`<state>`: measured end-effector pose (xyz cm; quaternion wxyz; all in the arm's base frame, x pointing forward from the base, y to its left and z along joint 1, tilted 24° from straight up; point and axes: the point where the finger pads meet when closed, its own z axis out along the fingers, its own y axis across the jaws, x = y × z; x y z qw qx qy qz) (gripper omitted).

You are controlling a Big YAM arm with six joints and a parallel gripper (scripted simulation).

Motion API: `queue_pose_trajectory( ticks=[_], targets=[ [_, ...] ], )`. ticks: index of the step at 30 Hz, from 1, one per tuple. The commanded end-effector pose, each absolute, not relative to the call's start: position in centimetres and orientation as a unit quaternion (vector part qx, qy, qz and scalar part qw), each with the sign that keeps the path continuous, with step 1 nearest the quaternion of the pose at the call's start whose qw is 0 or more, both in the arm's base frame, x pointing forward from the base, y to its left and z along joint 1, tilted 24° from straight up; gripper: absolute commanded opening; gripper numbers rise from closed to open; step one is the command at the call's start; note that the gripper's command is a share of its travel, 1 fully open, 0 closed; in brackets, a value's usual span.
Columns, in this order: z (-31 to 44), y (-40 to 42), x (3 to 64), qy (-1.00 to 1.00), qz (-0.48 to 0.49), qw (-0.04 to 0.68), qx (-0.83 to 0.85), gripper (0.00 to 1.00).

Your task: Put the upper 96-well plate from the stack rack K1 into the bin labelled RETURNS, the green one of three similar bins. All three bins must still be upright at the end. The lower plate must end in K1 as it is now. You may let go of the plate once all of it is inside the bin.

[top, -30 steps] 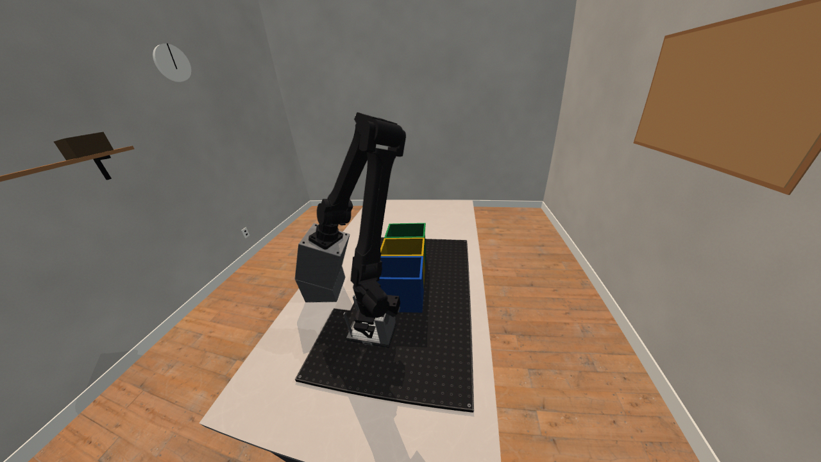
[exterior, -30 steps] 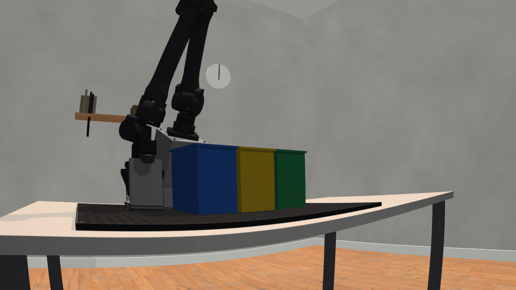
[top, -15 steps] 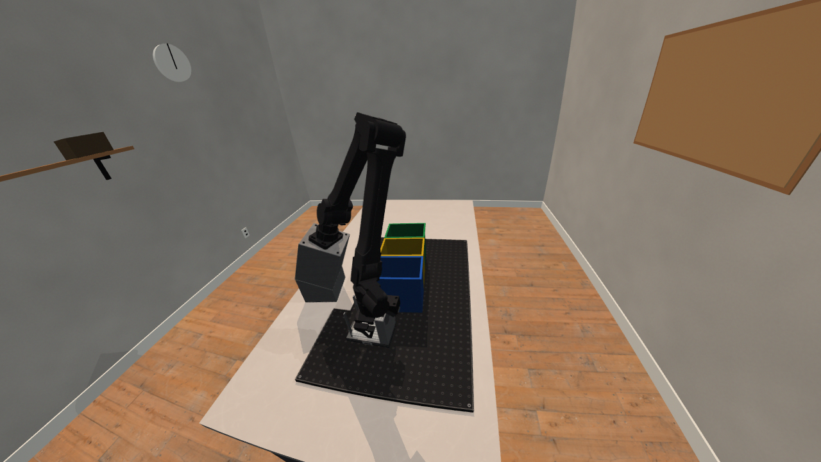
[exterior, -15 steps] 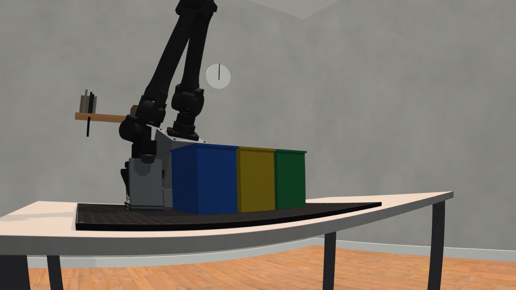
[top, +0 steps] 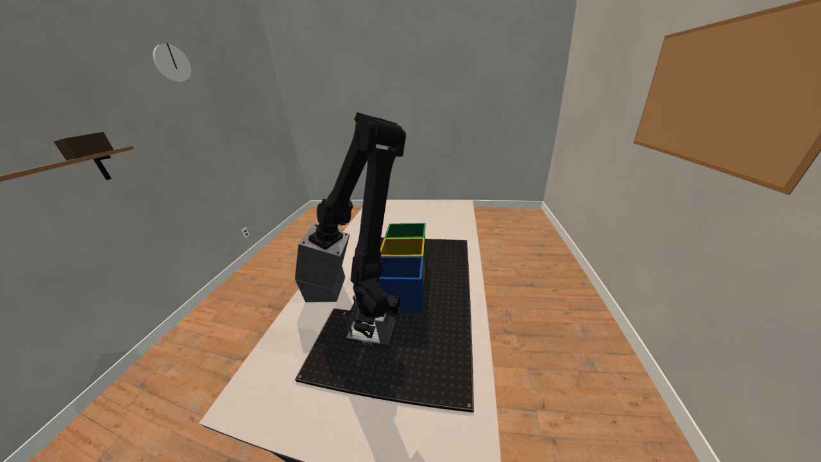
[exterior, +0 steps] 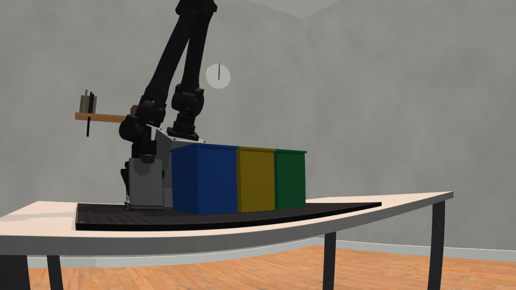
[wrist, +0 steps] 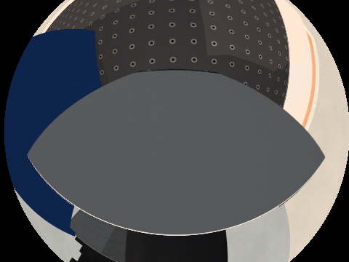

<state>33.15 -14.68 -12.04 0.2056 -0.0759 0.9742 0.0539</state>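
The grey stack rack K1 (top: 383, 332) (exterior: 146, 187) stands on the black perforated mat (top: 396, 373) (exterior: 108, 216), just in front of the blue bin. My gripper (top: 363, 326) (exterior: 144, 172) is down in the rack from above, shut on the upper 96-well plate (top: 360, 332), of which only pale bits show between the fingers. The lower plate is hidden. The green RETURNS bin (top: 405, 224) (exterior: 290, 180) stands upright at the far end of the row of three. In the wrist view a plain grey surface (wrist: 174, 151) fills the middle and hides the fingers.
The blue bin (top: 405, 290) (exterior: 203, 180) (wrist: 43, 102) and the yellow bin (top: 401, 239) (exterior: 256, 180) stand upright between the rack and the green bin, touching side by side. The arm's grey base block (top: 319, 269) is left of the rack. The white table (top: 275, 373) (exterior: 396, 201) reaches beyond the mat.
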Motion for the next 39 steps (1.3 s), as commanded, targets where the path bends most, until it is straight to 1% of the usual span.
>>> queue_pose_trajectory(
  ticks=[1,10,12,39],
  targets=[
    [-12.8,-14.6,33.0,0.977,0.059,0.195,-0.065,0.00],
    [-12.7,-14.6,32.4,0.978,0.061,0.190,-0.060,0.00],
    [-11.4,-15.3,32.6,0.976,0.052,0.202,-0.058,0.00],
    [-8.0,-15.6,31.0,0.976,0.052,0.202,-0.069,0.00]
  ],
)
